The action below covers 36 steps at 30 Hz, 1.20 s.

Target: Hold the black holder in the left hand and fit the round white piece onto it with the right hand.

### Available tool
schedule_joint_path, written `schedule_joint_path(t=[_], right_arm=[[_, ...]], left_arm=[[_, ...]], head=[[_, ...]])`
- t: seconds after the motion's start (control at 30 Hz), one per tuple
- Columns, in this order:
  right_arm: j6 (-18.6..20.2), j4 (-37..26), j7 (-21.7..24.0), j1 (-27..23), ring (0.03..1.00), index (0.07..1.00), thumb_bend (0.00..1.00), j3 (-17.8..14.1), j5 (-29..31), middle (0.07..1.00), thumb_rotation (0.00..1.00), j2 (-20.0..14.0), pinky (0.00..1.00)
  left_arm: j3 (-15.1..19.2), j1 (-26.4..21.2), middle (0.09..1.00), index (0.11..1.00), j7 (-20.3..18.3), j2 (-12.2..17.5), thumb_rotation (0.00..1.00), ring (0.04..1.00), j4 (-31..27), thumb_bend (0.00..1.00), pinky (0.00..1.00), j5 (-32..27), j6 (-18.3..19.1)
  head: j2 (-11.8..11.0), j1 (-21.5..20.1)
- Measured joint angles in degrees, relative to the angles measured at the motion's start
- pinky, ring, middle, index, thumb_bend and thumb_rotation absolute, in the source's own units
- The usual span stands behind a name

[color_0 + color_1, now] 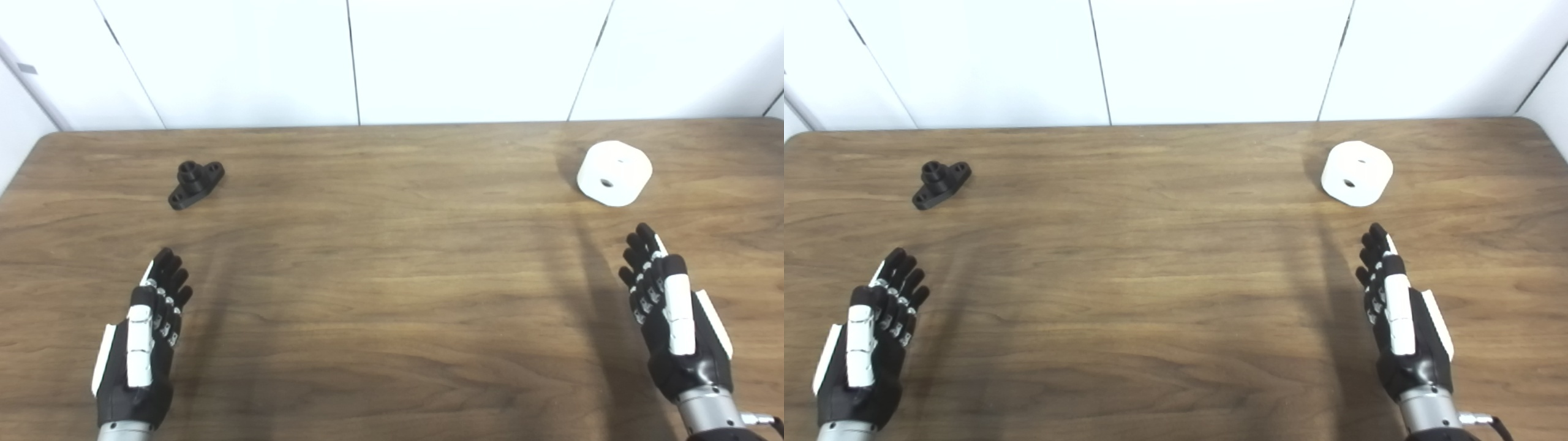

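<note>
The black holder [196,183] lies on the wooden table [392,257] at the far left, a small flanged piece with a short round post and holes at its ends. At the far right rests the round white piece [614,172], a thick cylinder tipped so its centre hole faces me. My left hand [147,334] hovers near the front left, open, fingers straight, well short of the holder. My right hand [664,312] is open too, fingers pointing toward the white piece, a little short of it. Neither hand holds anything.
White wall panels [367,61] rise behind the table's far edge. Wide bare wood lies between the two hands and between the two parts.
</note>
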Motion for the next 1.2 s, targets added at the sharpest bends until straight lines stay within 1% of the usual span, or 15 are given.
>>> schedule_joint_path(t=[0.3,0.47,0.57,0.67,0.7,0.8,0.83,0.87,0.93,0.97,1.03,1.07,1.1,1.17,1.2], right_arm=[[0.0,0.0,0.0,0.0,0.997,0.98,0.57,0.0,-0.1,0.983,1.0,0.0,1.0],[0.0,0.0,0.0,0.0,1.0,0.985,0.57,0.0,-0.1,0.987,1.0,0.0,1.0],[0.0,0.0,0.0,0.0,1.0,0.986,0.57,0.0,-0.1,0.986,1.0,0.0,1.0],[0.0,0.0,0.1,0.1,1.0,0.992,0.57,0.0,-0.2,0.992,1.0,-0.1,1.0],[0.0,0.0,0.1,0.1,1.0,0.989,0.57,0.0,-0.2,0.991,1.0,-0.1,1.0],[-0.5,0.0,0.1,0.5,1.0,0.982,0.57,-0.3,0.0,0.987,1.0,-0.1,1.0],[-0.7,0.2,0.1,0.6,1.0,0.981,0.57,-0.3,0.0,0.986,1.0,-0.1,1.0],[-1.3,0.7,0.1,0.7,1.0,0.983,0.56,-0.4,0.0,0.986,1.0,-0.1,1.0],[-2.1,2.2,0.4,0.9,1.0,0.99,0.55,-0.6,0.0,0.994,1.0,-0.2,1.0],[-2.4,2.7,0.7,1.0,1.0,0.993,0.55,-0.7,0.1,0.997,1.0,-0.2,1.0],[-3.4,3.6,1.5,1.5,1.0,0.992,0.57,-0.8,0.5,0.997,1.0,-0.5,1.0],[-3.8,3.8,1.8,1.6,1.0,0.994,0.6,-0.9,0.5,0.999,1.0,-0.6,1.0],[-4.2,4.0,2.1,1.7,1.0,0.998,0.62,-1.0,0.6,1.0,1.0,-0.7,1.0],[-5.9,4.8,2.7,1.6,1.0,1.0,0.64,-1.3,0.9,1.0,1.0,-0.9,1.0],[-6.4,5.3,3.2,1.6,1.0,1.0,0.66,-1.5,1.0,1.0,1.0,-1.0,1.0]], left_arm=[[0.0,0.0,0.982,0.974,-0.1,0.0,0.9,0.987,0.0,0.62,0.98,-0.2,0.0],[0.0,0.0,0.975,0.974,-0.1,0.1,0.92,0.983,0.0,0.61,0.98,-0.2,0.0],[0.0,0.1,0.972,0.97,-0.1,0.1,0.91,0.975,0.0,0.61,0.98,-0.2,0.0],[0.0,0.2,0.975,0.967,0.0,0.0,0.91,0.971,-0.1,0.61,0.97,-0.1,0.0],[-0.1,0.2,0.973,0.963,0.1,-0.1,0.91,0.968,-0.1,0.61,0.96,0.0,0.0],[-0.4,0.3,0.967,0.947,0.2,-0.2,0.89,0.962,-0.1,0.62,0.95,0.5,0.0],[-0.5,0.4,0.963,0.943,0.4,-0.3,0.89,0.958,-0.1,0.62,0.94,0.7,-0.1],[-0.7,0.4,0.959,0.942,0.5,-0.4,0.89,0.953,-0.1,0.61,0.95,1.1,-0.6],[-1.4,0.6,0.952,0.94,0.7,-0.6,0.89,0.945,-0.1,0.6,0.95,2.0,-2.0],[-1.7,0.6,0.95,0.937,0.8,-0.7,0.89,0.945,-0.1,0.6,0.95,2.2,-2.3],[-2.5,0.7,0.958,0.943,1.0,-0.8,0.9,0.959,0.2,0.6,0.96,2.7,-3.5],[-3.0,0.8,0.962,0.949,1.1,-0.8,0.9,0.963,0.4,0.6,0.97,2.8,-4.1],[-3.4,0.9,0.969,0.955,1.3,-0.9,0.9,0.97,0.6,0.61,0.98,3.0,-4.2],[-4.3,1.1,0.972,0.96,1.5,-1.0,0.9,0.975,1.0,0.61,0.99,3.5,-4.3],[-4.7,1.3,0.972,0.96,1.7,-1.1,0.89,0.975,1.1,0.62,0.99,4.1,-4.3]], head=[[-0.3,0.0],[-0.3,0.1],[-0.4,2.1],[-1.1,3.8],[-1.8,4.6],[-2.7,5.5],[-4.8,8.1],[-4.8,8.2],[-6.4,11.2],[-6.6,11.5],[-8.0,13.8],[-8.0,13.8],[-8.2,14.0],[-9.6,15.4],[-9.8,15.5]])
